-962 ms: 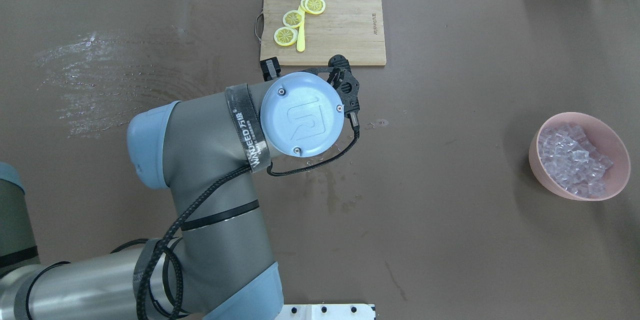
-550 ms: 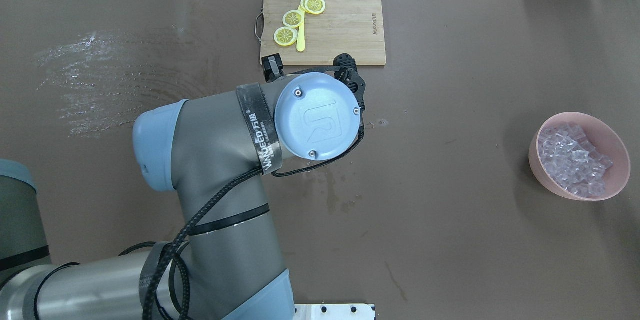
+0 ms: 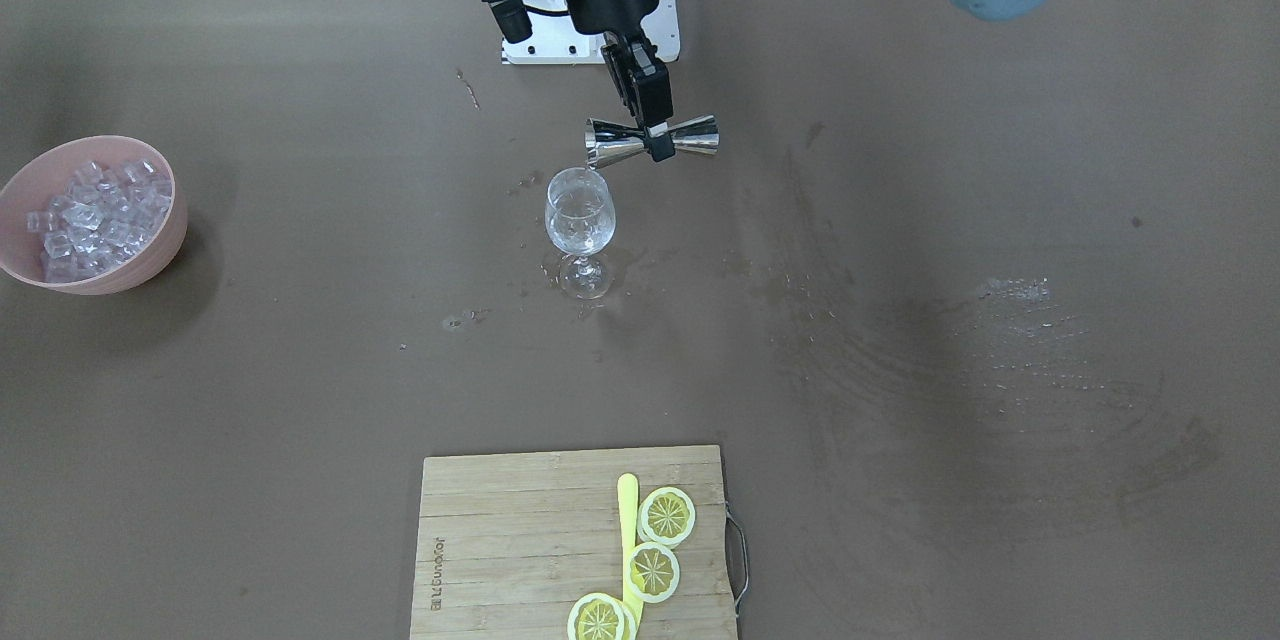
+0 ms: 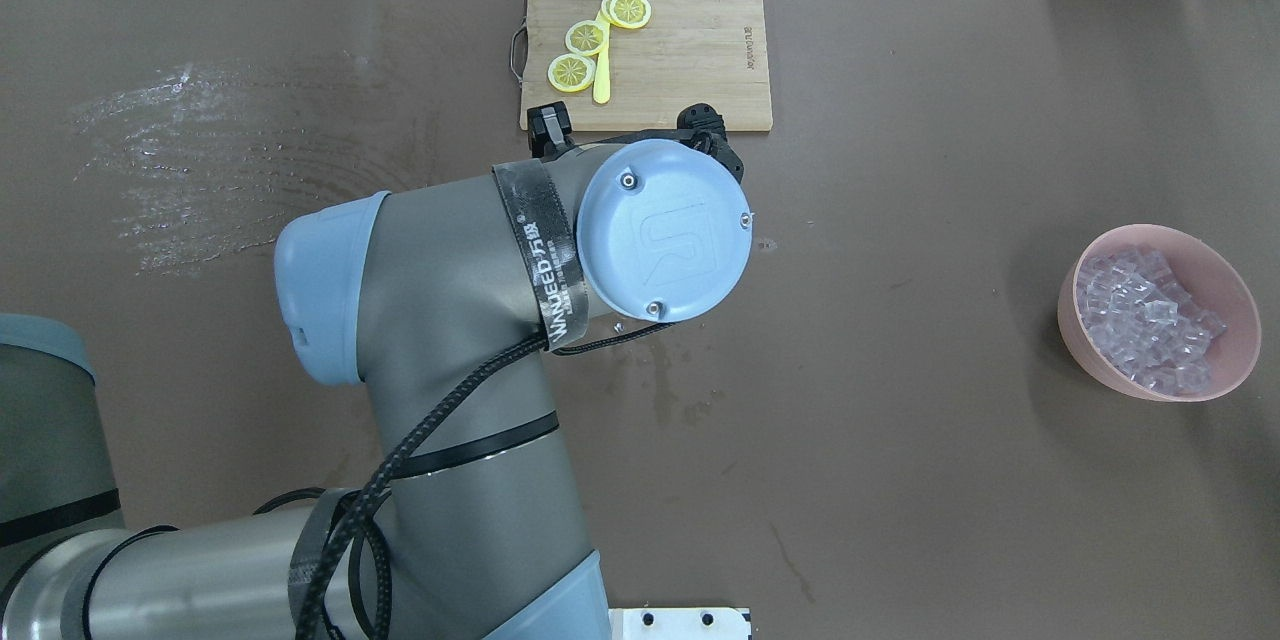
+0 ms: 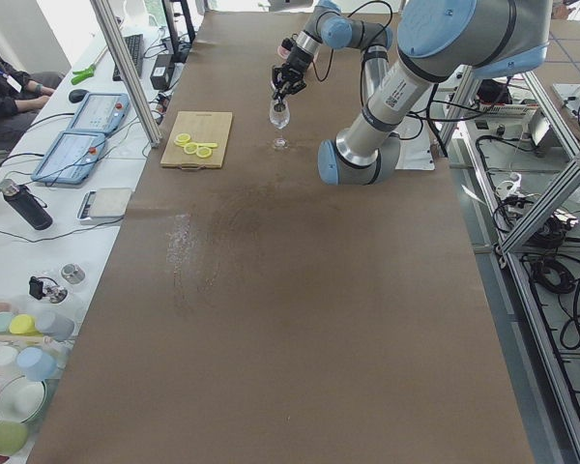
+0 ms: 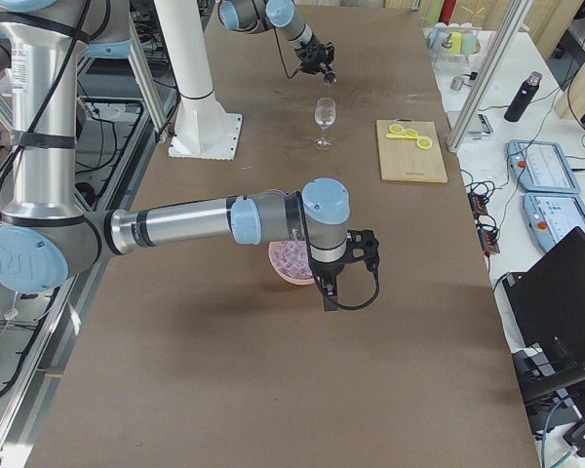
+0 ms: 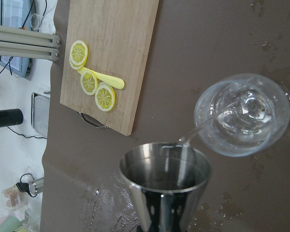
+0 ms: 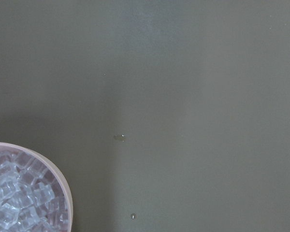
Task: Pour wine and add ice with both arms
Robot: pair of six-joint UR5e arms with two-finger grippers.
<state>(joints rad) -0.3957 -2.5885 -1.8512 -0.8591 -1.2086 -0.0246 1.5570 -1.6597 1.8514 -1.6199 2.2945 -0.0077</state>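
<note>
1. While clear liquid runs in a thin stream from the steel jigger [image 3: 612, 144] into the wine glass [image 3: 580, 220], the pouring step looks to be under way; the jigger lies on its side, its lip just above and beside the glass rim
2. The left pincer [image 3: 655, 142] is clamped on the jigger's narrow waist, hanging from the left arm [image 4: 440, 320]
3. To pour well, tip slowly so the stream lands inside the bowl of the glass, not on its rim; hold the lip close over the opening without touching it, and right the jigger only once it has drained. Wet spots on the counter [image 3: 900, 220] round the glass foot suggest splashes come easily
4. The ice [image 3: 95, 210] sits heaped in a pink bowl [image 3: 150, 265], well apart from the glass, toward the robot's right end of the counter
5. The right arm [image 6: 175, 222] reaches out over that bowl; whether its pincer [image 6: 330, 291] is apart or together I cannot tell
6. A bamboo cutting board [image 3: 520, 520] carrying lemon slices [image 3: 667, 516] and a yellow strip [image 3: 627, 520] lies beyond the glass, on the side away from the robot
</note>
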